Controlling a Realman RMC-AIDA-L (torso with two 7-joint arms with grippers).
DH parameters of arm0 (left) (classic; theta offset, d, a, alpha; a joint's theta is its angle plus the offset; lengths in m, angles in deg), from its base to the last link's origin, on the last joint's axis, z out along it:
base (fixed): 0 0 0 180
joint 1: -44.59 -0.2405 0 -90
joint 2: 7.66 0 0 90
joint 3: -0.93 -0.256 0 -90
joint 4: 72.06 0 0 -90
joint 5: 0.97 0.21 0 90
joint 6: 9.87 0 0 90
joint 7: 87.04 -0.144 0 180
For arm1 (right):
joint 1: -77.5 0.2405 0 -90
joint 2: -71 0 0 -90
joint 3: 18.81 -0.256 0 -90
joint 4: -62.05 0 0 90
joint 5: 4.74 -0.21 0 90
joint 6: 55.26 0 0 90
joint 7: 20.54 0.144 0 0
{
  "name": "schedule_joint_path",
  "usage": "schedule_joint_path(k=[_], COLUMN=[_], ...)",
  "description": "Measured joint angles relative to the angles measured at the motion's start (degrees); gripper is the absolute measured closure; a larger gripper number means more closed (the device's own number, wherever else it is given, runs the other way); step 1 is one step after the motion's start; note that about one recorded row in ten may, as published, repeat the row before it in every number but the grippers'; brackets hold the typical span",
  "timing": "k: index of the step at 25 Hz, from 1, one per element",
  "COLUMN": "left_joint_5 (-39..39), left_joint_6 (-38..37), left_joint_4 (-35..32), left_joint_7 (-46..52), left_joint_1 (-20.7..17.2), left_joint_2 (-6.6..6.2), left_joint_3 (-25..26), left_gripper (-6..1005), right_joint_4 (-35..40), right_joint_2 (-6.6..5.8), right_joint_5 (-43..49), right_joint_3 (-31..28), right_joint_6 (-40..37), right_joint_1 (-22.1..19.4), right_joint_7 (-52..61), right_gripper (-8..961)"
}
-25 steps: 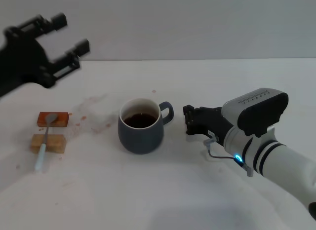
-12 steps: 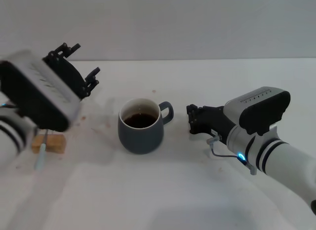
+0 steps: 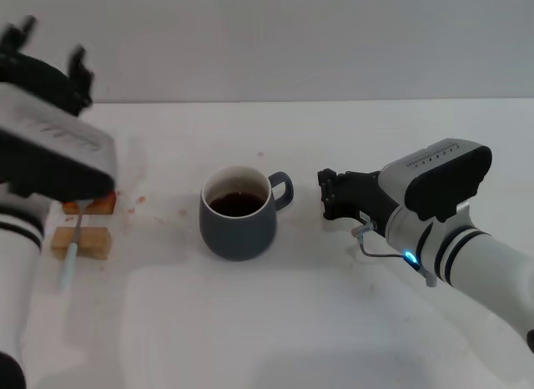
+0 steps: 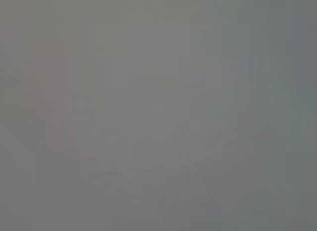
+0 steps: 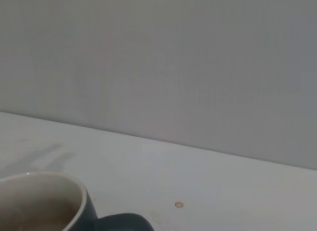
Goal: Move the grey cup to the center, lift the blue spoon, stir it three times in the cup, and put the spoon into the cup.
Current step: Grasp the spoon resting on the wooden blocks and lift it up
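The grey cup (image 3: pixel 238 226), holding dark liquid, stands upright mid-table with its handle turned toward my right gripper (image 3: pixel 327 195). That gripper is closed, a short gap away from the handle and touching nothing. The right wrist view catches only the grey cup's rim (image 5: pixel 44 184) and the top of its handle. The blue spoon (image 3: pixel 70 262) lies at the left across a tan block (image 3: pixel 93 242), its bowl end hidden under my left arm. My left gripper (image 3: pixel 50 48) is raised high at the far left, open and empty. The left wrist view shows only blank grey.
An orange block (image 3: pixel 100 207) sits just behind the tan one, partly covered by my left arm. Faint reddish stains (image 3: pixel 138 199) mark the white table (image 3: pixel 275 322) left of the cup. A plain wall stands behind the table.
My left arm has swung in over the blocks, and its gripper has turned up and back to the far left. My right gripper has drawn slightly away from the cup. The cup and spoon have not moved.
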Motion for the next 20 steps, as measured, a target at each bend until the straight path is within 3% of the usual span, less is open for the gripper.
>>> schedule_joint_path(k=[1, 2, 6, 11, 16, 20], left_joint_5=[5.99, 5.99, 14.43, 27.97, 32.14, 32.57], left_joint_6=[-4.63, -4.63, -5.11, 5.55, 11.04, 12.28], left_joint_4=[2.21, 2.21, 3.13, 2.83, 0.42, -0.73], left_joint_7=[13.36, 13.36, 39.69, 73.89, 82.82, 84.00], left_joint_1=[-0.34, -0.34, -2.74, -6.37, -9.94, -11.16], left_joint_2=[-0.14, -0.14, -0.92, -2.76, -3.07, -3.18], left_joint_3=[-0.44, -0.44, 1.88, 6.64, 6.57, 6.36], left_gripper=[368, 368, 368, 368, 368, 368], right_joint_4=[0.18, 0.18, 1.37, 4.27, 5.72, 6.50], right_joint_2=[-0.04, -0.04, -0.12, -0.19, -0.26, -0.30], right_joint_5=[0.23, 0.23, 0.50, 0.51, 0.51, 0.51], right_joint_3=[0.00, 0.00, -0.87, -3.89, -5.92, -7.09], right_joint_6=[-0.02, -0.02, -0.43, -3.02, -3.92, -4.89], right_joint_1=[0.18, 0.18, 0.54, 0.87, 1.17, 1.29], right_joint_7=[-0.01, -0.01, -0.09, -0.14, -0.56, -1.43], right_gripper=[919, 919, 919, 919, 919, 920])
